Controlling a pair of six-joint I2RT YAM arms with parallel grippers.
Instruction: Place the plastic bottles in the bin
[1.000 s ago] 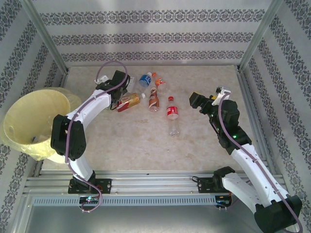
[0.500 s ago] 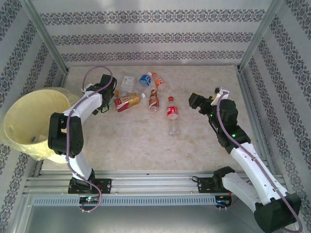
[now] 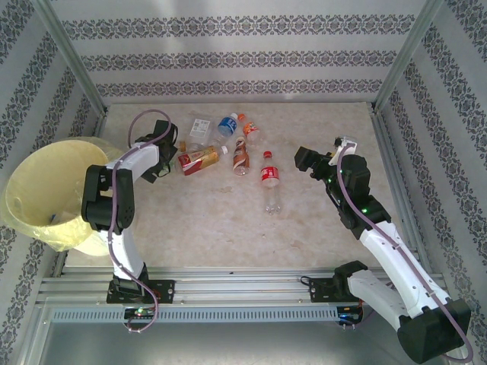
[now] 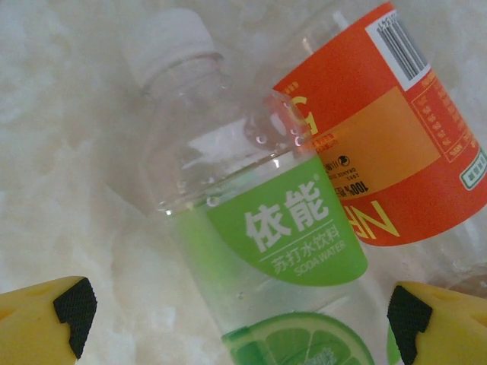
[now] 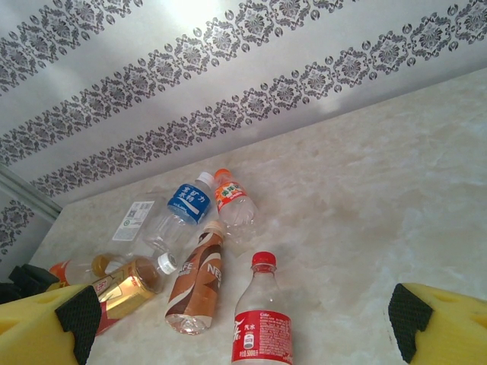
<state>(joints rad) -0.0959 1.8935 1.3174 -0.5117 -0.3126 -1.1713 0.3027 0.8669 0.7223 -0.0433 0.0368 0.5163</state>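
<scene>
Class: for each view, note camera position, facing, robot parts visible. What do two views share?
Top external: above and behind, looking down at table; left arm, right arm.
Left wrist: on left arm, close on green-label bottle; left fingertips.
Right wrist: on right arm, facing bottles and far wall; right fingertips.
Shared: red-label bottle, top and right wrist.

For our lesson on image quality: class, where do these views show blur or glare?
Left wrist view: the green-label bottle is sharp, the table behind it washed out and blurred. Right wrist view: a bright glare patch on the patterned wall. Top external view: even, soft light, weak shadows.
</scene>
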